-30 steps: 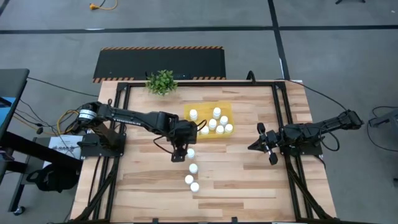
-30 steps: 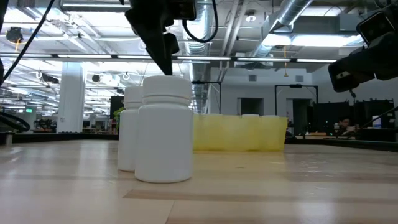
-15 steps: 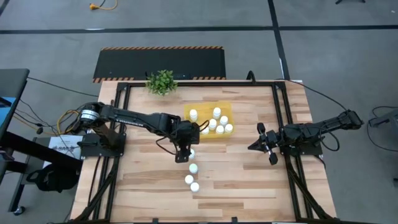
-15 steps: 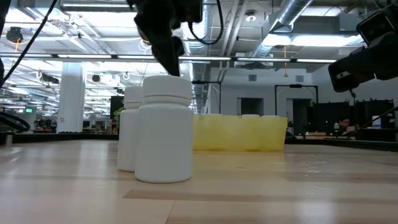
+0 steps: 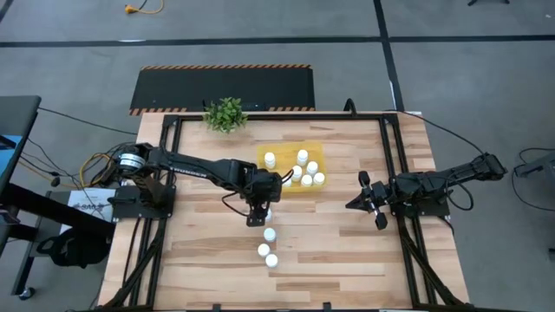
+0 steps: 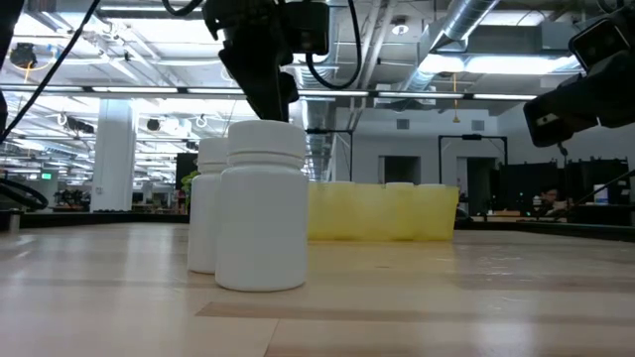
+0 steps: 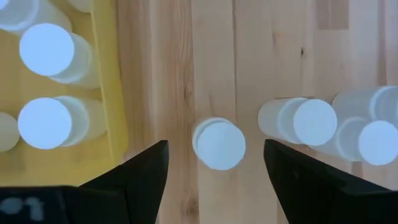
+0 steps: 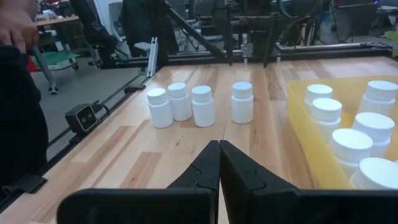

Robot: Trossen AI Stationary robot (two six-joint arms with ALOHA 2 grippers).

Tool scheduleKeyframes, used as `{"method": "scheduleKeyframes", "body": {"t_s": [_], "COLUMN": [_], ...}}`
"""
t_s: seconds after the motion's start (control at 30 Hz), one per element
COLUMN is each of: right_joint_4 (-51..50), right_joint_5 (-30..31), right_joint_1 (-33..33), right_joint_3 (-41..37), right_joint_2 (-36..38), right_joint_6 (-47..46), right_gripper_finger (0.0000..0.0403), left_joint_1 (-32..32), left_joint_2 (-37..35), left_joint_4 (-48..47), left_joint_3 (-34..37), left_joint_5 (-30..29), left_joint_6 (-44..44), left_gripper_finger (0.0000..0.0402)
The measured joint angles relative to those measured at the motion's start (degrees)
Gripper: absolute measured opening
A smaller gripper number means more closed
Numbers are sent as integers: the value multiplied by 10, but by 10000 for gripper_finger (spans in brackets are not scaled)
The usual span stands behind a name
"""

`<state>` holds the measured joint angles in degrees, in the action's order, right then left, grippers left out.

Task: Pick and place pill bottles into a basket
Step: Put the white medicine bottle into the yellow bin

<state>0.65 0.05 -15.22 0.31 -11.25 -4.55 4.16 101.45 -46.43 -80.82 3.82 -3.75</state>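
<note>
High view: the left pincer [image 5: 257, 211] hangs over the middle of the wooden table [image 5: 329, 251], just in front of the yellow basket [image 5: 283, 154]. Its fingers [image 7: 143, 177] are partly open, with nothing between them touching. Straight below the gap stands one pill bottle [image 7: 218, 144], upright on the table, cap up, apart from both fingers. This is the nearest bottle [image 5: 265, 213] to the basket among those left out; it stands just outside the basket's front wall.

Three more loose bottles [image 5: 270, 234] trail away from it in a short row toward the table's front edge. In the left wrist view the next one [image 7: 305, 121] stands just beside the centred bottle, on the side away from the basket. The low view has one of the row large in front [image 6: 262, 207], with the left arm dark above it.

Inside the basket stand seven bottles [image 5: 302, 158], upright and mostly bunched toward its right half.

The right pincer [image 5: 368, 202] waits low at the table's right side, well apart from the basket, its fingers [image 8: 200, 171] pressed together on nothing.
</note>
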Motion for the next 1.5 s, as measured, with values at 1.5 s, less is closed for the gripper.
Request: {"method": "scheduleKeyframes", "body": {"t_s": [1.5], "right_joint_4": [0], "right_joint_5": [0], "right_joint_1": [0], "right_joint_3": [0], "right_joint_2": [0], "right_joint_6": [0], "right_gripper_finger": [1], "left_joint_1": [15], "left_joint_2": [75], "left_joint_4": [9], "left_joint_3": [5], "left_joint_5": [8], "left_joint_6": [14], "left_gripper_finger": [252]}}
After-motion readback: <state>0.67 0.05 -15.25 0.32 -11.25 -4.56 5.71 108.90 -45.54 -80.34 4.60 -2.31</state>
